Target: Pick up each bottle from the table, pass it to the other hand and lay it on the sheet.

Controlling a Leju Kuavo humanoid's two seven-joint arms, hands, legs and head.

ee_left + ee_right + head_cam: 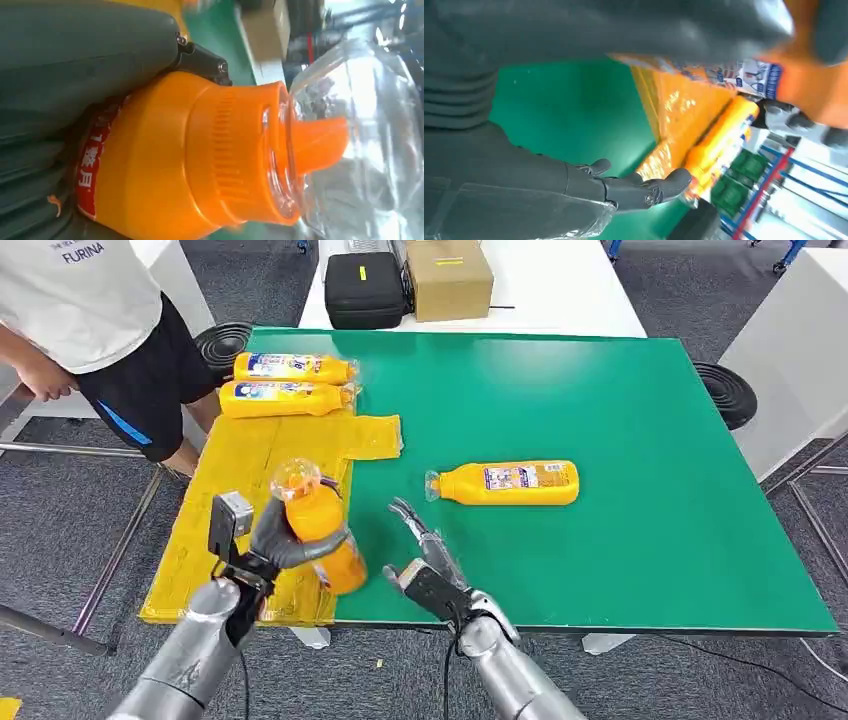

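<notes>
My left hand (268, 545) grips an orange bottle (322, 528) with a clear cap, holding it above the near part of the yellow sheet (240, 500); the left wrist view shows the bottle's (200, 160) orange neck and clear cap up close. My right hand (425, 562) is open just right of that bottle, fingers (644, 190) spread, not touching it. Two more orange bottles (292, 367) (285, 398) lie side by side at the far end of the sheet. Another orange bottle (510, 483) lies on the green table (640, 440).
A person (100, 330) in a white shirt and dark shorts stands at the far left beside the table. A black case (364, 288) and a cardboard box (449, 278) sit on a white table beyond. Round black objects (727, 392) flank the table's far corners.
</notes>
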